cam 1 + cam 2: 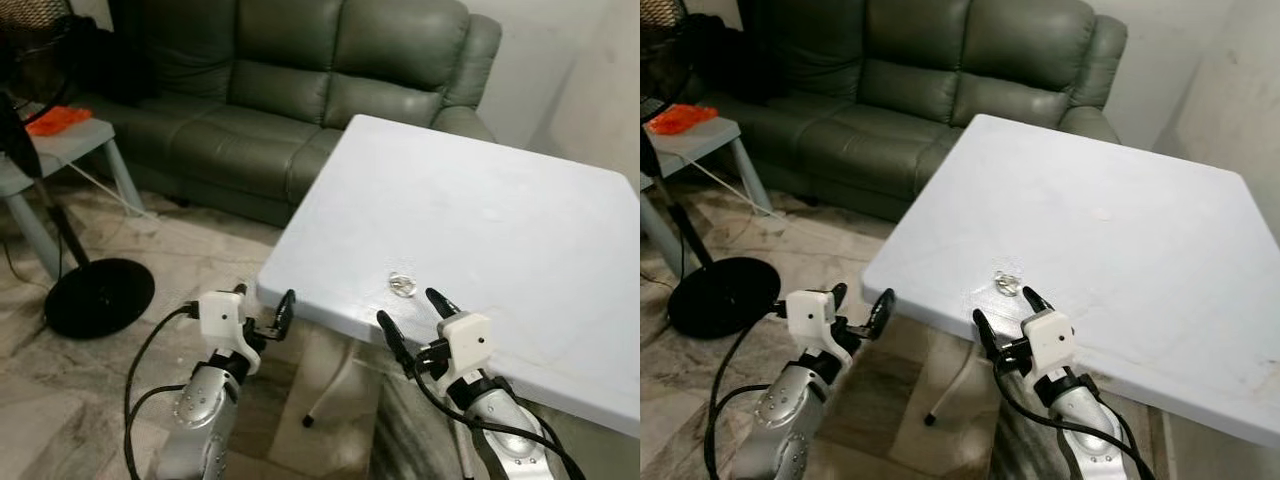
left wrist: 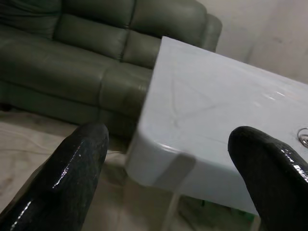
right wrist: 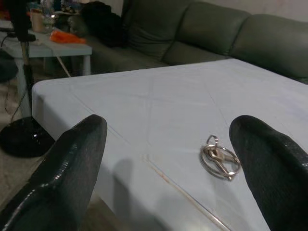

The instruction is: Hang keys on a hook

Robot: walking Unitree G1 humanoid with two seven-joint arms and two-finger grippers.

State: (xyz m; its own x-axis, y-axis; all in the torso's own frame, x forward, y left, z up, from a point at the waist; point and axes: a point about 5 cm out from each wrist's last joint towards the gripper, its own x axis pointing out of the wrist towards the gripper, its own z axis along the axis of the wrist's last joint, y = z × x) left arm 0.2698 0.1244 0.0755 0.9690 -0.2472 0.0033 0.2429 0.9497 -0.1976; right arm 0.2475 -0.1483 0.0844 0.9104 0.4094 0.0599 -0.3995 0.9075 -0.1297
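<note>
A small set of keys on a metal ring (image 1: 403,284) lies on the white table (image 1: 500,200) near its front edge; the right wrist view shows the ring (image 3: 219,158) flat on the tabletop. My right gripper (image 1: 410,312) hovers open just in front of the keys, over the table edge, with nothing between its fingers. My left gripper (image 1: 263,305) is open too, held at the table's front left corner, at about the tabletop level. No hook can be made out.
A dark green leather sofa (image 1: 300,90) stands behind the table. At the far left a small grey side table (image 1: 60,140) carries an orange item (image 1: 57,120), beside a fan stand with a round black base (image 1: 98,296). The floor is marble tile.
</note>
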